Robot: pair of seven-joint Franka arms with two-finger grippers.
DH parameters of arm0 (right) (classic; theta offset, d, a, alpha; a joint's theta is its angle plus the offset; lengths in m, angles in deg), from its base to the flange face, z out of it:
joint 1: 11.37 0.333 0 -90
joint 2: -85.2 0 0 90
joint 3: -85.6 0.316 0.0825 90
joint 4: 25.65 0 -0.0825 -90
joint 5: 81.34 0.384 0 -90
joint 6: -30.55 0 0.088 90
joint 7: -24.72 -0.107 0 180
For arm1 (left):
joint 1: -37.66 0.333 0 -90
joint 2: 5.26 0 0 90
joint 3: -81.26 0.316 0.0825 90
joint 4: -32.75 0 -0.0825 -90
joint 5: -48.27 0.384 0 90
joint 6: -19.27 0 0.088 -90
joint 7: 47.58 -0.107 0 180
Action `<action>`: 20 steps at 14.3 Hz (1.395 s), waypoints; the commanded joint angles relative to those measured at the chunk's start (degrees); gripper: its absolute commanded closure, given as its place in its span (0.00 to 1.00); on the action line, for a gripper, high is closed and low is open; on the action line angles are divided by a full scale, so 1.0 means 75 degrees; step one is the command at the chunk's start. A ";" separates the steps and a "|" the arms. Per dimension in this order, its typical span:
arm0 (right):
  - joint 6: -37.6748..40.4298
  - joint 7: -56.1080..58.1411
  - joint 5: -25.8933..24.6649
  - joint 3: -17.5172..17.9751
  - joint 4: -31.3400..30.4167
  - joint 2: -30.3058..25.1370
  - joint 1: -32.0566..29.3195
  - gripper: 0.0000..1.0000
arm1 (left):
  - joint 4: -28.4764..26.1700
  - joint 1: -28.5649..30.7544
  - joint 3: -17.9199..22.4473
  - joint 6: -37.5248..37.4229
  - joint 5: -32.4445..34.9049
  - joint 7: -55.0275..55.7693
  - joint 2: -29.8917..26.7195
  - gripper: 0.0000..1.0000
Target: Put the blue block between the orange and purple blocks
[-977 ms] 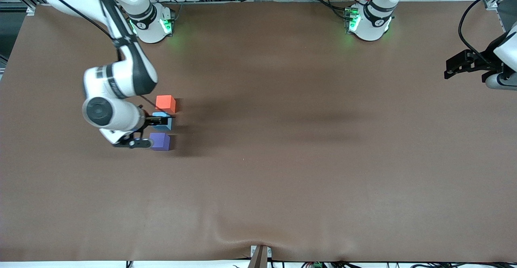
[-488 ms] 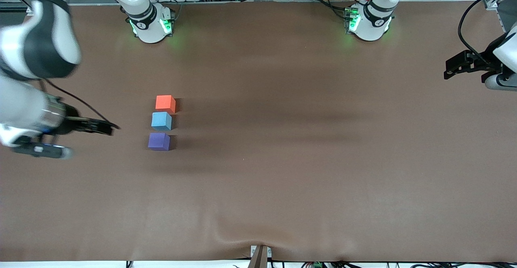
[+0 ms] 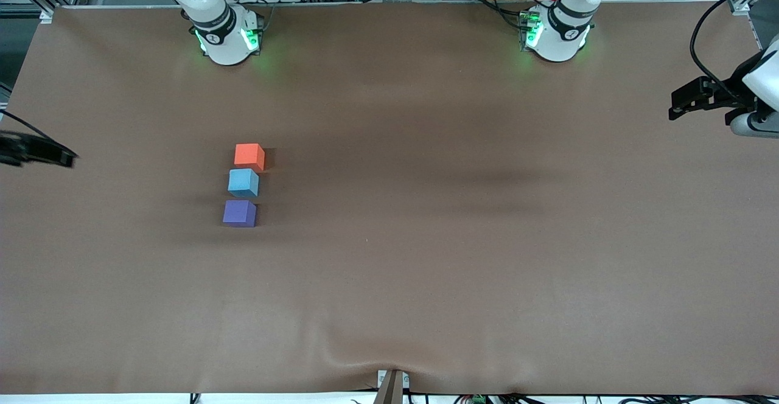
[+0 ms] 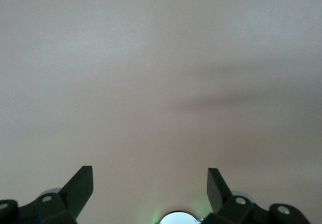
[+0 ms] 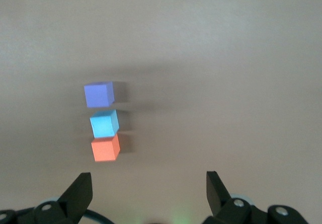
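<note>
From my station I see the blue block [image 3: 243,182] sitting flat on the brown table [image 3: 426,240], in the gap between the orange block [image 3: 249,156] and the purple block [image 3: 239,213]. The three cubes form a short row that runs from the robots' side toward the front camera: orange farthest from that camera, blue in the middle, purple nearest. The blue cube has no long axis of its own (it is a plain cube), so the line of the row is what counts, and its faces look roughly square with its neighbours'. It sits just beside each of them; I think a thin gap shows on either side, though I cannot be sure it is not touching the orange one. The row lies toward the right arm's end of the table.

The right hand [image 3: 38,151] is up over the table's edge at the right arm's end, well apart from the blocks. In the right wrist view its two fingers [image 5: 80,191] stand spread wide with nothing between them, and the purple, blue and orange cubes show in a line below.

The left hand [image 3: 694,97] waits over the left arm's end of the table, its fingers [image 4: 80,186] likewise parted and empty over bare table.
</note>
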 commanded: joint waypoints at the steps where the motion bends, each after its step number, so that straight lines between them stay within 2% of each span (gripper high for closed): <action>1: 0.0406 0.0034 -0.0098 0.0164 -0.0458 -0.0919 0.0000 0.00 | 0.0077 0.0036 -0.0005 -0.0039 -0.0084 -0.0047 0.0035 0.00; 3: 0.0022 -0.0164 -0.0132 0.0187 -0.1298 -0.1504 0.0315 0.00 | 0.0077 0.0059 -0.0005 -0.0039 -0.0084 -0.0059 0.0035 0.00; 5: -0.1100 -0.0177 -0.0156 0.0129 -0.2866 -0.2498 0.0586 0.00 | 0.0077 0.0059 -0.0005 -0.0039 -0.0084 -0.0059 0.0035 0.00; 7: -0.0944 0.0127 -0.0167 0.0140 -0.3342 -0.2854 0.0598 0.00 | 0.0077 0.0059 -0.0005 -0.0039 -0.0084 -0.0059 0.0035 0.00; 8: -0.0895 0.0140 -0.0191 0.0187 -0.3308 -0.2844 0.0610 0.00 | 0.0077 0.0059 -0.0005 -0.0039 -0.0084 -0.0059 0.0035 0.00; 11: -0.1024 0.0128 -0.0811 0.0199 -0.2572 -0.2470 0.0773 0.00 | 0.0077 0.0059 -0.0005 -0.0039 -0.0072 -0.0047 0.0035 0.00; 13: -0.1000 0.0117 -0.0778 0.0164 -0.2172 -0.2188 0.0727 0.00 | 0.0089 0.0059 -0.0005 -0.0039 -0.0060 -0.0047 0.0035 0.00; 20: -0.0977 0.0034 -0.0707 0.0164 -0.2194 -0.2176 0.0774 0.00 | 0.0089 0.0059 -0.0005 -0.0039 -0.0048 -0.0059 0.0035 0.00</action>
